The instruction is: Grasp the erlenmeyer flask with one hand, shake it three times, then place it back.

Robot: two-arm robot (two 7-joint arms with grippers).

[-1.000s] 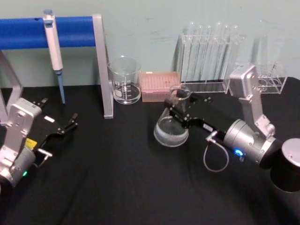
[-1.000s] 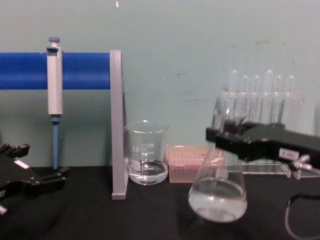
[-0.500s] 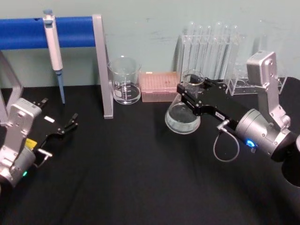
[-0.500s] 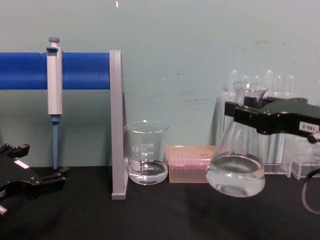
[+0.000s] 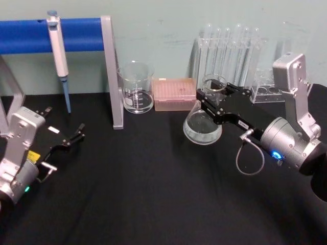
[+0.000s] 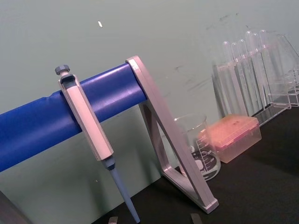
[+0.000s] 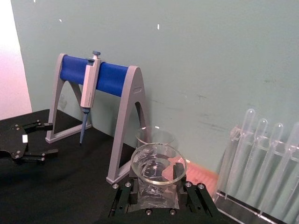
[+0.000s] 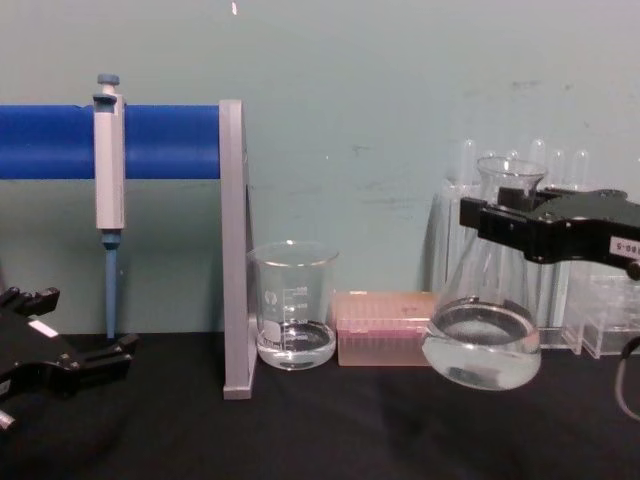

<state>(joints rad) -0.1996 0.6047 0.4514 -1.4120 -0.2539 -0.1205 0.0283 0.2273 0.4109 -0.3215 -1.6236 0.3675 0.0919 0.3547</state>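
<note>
The right pincer [image 5: 212,100] is found clamped on the neck of the erlenmeyer flask [image 5: 203,127], right of centre in the head view; the flask is held clear of the black bench [image 5: 143,194], slightly tilted, with clear liquid in its base; it is located before the test tube rack [image 5: 230,51], right of the pink box [image 5: 174,94]; the left pincer [image 5: 65,121] is parked at the left edge, fingers spread, nothing held.
</note>
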